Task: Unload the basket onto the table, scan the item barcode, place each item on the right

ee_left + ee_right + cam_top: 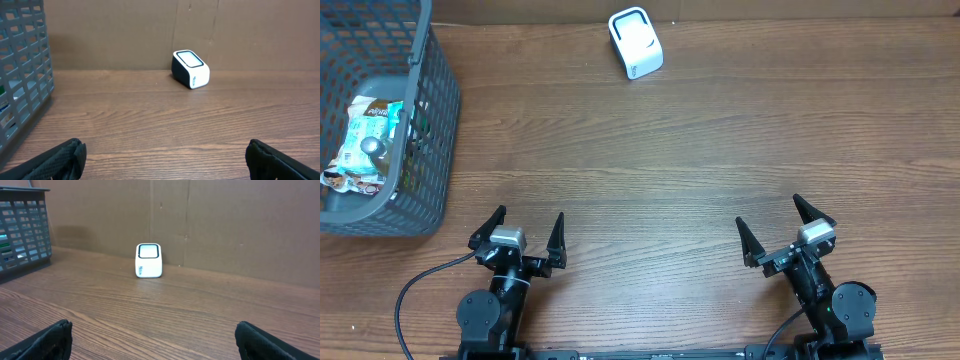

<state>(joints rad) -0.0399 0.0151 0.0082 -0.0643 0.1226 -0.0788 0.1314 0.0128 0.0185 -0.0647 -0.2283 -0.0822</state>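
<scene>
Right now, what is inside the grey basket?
The basket holds a pale green packet and a crumpled wrapper beside it. Anything beneath them is covered, and the mesh wall hides part of the basket floor.

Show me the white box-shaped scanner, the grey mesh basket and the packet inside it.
white box-shaped scanner (634, 38), overhead view, top face.
grey mesh basket (438, 120), overhead view, right wall.
pale green packet (370, 127), overhead view, centre.

A brown wooden table with long grain is seen across the whole scene. A grey plastic basket with lattice walls is placed on its left side. A brown cardboard wall is set upright along the far edge.
</scene>
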